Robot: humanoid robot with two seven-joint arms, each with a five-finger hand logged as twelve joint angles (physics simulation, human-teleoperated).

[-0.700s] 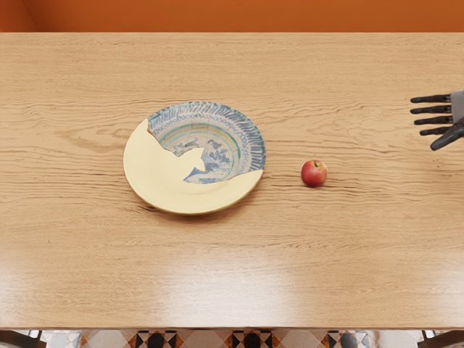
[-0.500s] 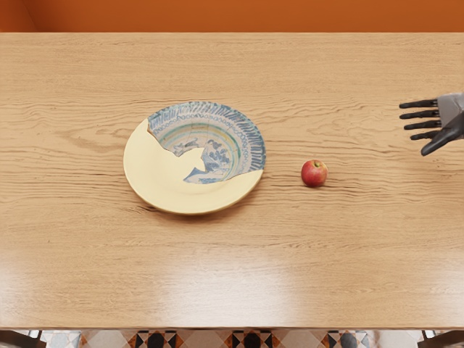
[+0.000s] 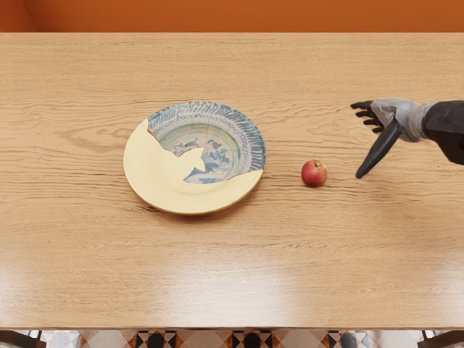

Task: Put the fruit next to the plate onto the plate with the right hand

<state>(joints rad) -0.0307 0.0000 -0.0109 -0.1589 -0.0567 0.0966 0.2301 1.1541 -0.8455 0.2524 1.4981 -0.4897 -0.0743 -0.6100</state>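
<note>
The red apple (image 3: pixel 314 173) sits on the wooden table (image 3: pixel 290 254) at three o'clock from the plate (image 3: pixel 156 177), near its rim but not touching it; the plate, pale yellow with a blue patterned area, carries nothing. The right hand (image 3: pixel 386 122) comes in from the right edge and hangs at about two o'clock from the apple, near it yet clear of it; its fingers (image 3: pixel 365 106) are spread and loose, gripping nothing; one long dark digit slants toward seven o'clock, its tip short of the fruit.
</note>
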